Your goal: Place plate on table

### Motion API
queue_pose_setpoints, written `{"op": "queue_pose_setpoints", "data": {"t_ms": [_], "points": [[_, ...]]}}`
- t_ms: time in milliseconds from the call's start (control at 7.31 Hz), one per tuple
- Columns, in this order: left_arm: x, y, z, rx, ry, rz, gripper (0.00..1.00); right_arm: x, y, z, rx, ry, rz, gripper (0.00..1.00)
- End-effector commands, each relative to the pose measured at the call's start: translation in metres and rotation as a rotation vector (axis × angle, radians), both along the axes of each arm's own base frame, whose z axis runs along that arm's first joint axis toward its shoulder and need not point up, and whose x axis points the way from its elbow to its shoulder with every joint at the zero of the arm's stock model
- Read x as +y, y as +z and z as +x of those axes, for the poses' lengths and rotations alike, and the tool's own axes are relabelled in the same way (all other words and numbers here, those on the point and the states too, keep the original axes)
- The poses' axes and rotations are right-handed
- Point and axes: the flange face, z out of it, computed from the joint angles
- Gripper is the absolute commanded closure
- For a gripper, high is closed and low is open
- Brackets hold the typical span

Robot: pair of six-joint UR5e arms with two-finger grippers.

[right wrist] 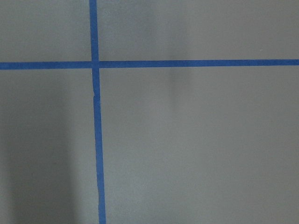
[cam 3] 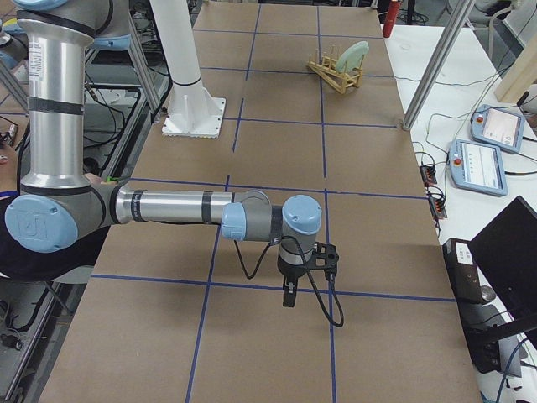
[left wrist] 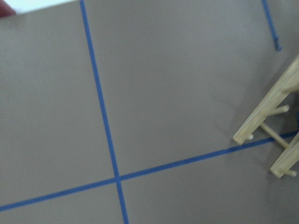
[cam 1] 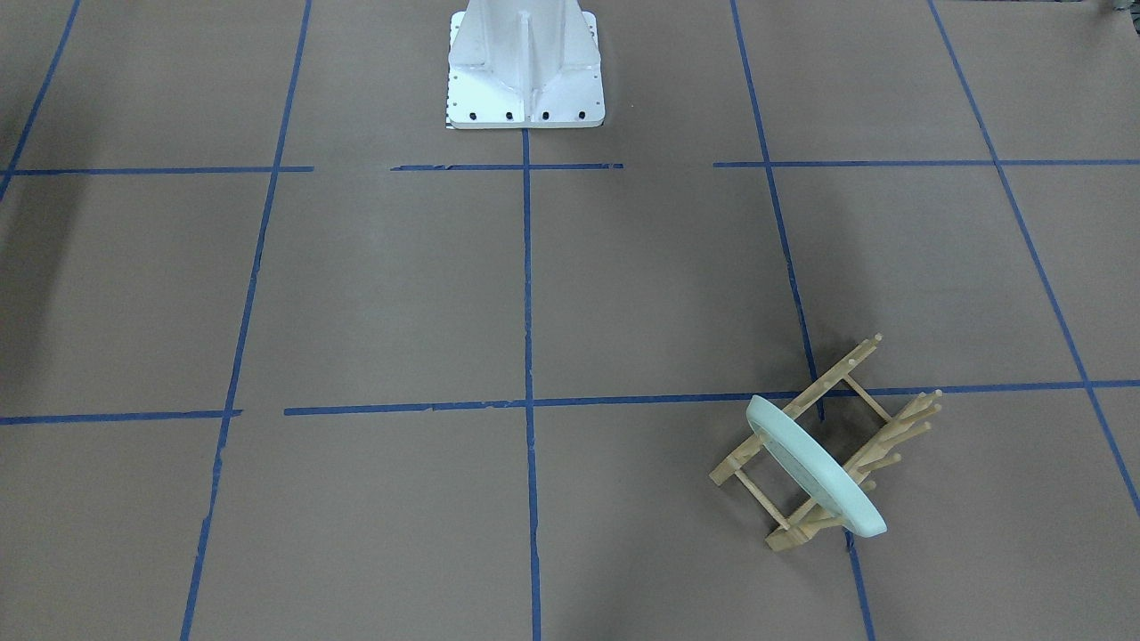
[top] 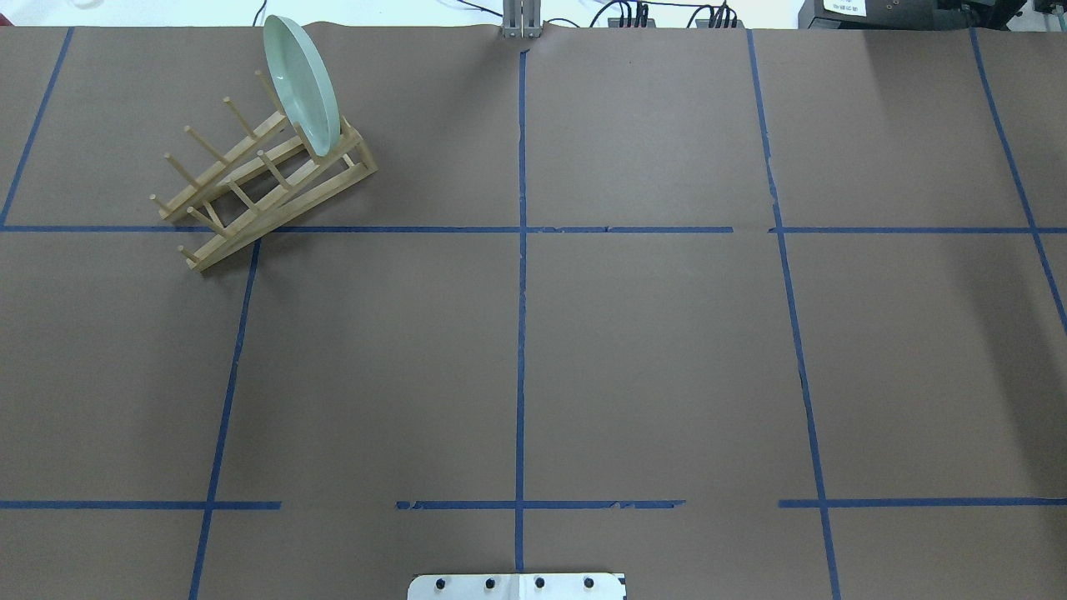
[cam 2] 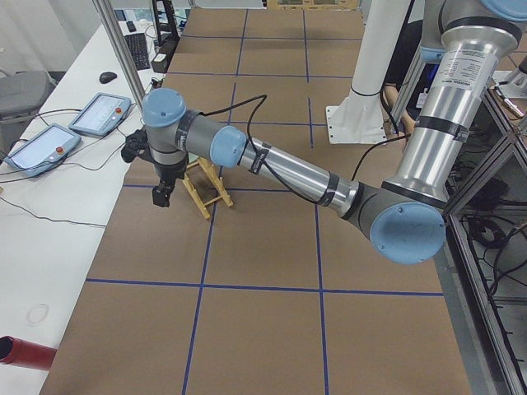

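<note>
Plate (top: 302, 83) stands on edge in wooden rack (cam 1: 837, 374), upper left of overhead view, on worktop (top: 650, 350). Left pincer (cam 2: 162, 196) apparently hangs beside rack & right pincer (cam 3: 289, 295) well apart. Both are spread wide.

A robotics lab: 2 silver industrial arms with pale blue joint caps (cam 2: 288, 173) work over a large brown paper-covered table (top: 667, 350) gridded with blue tape; a white steel pedestal (cam 1: 525, 71) is bolted to it; touchscreen teach pendants (cam 3: 491, 126), a black keyboard (cam 2: 138, 51) and black cables (top: 625, 17) crowd white side benches (cam 2: 49, 247).
</note>
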Motion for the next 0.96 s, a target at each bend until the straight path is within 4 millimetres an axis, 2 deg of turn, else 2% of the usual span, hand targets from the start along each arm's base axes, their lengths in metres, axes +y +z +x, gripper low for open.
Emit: {"op": "queue_pose_setpoints", "data": {"t_ms": [0, 137, 274, 547, 684, 821], "points": [[-0.003, -0.055, 0.058, 0.211, -0.134, 0.051, 0.00, 0.000, 0.000, 0.000, 0.000, -0.001, 0.001, 0.00], [0.002, -0.059, 0.125, 0.320, -0.117, 0.016, 0.00, 0.000, 0.000, 0.000, 0.000, -0.001, 0.001, 0.00], [0.008, -0.057, 0.159, 0.430, -0.136, -0.026, 0.00, 0.000, 0.000, -0.001, 0.000, -0.001, 0.000, 0.00], [0.010, -0.054, 0.210, 0.608, -0.297, -0.041, 0.00, 0.000, 0.000, 0.000, -0.001, 0.000, 0.000, 0.00], [0.008, -0.090, 0.258, 0.723, -0.355, -0.176, 0.00, 0.000, 0.000, 0.000, 0.000, -0.001, 0.001, 0.00], [0.007, -0.108, 0.305, 0.799, -0.441, -0.283, 0.00, 0.000, 0.000, 0.000, -0.002, -0.001, 0.001, 0.00]]}}
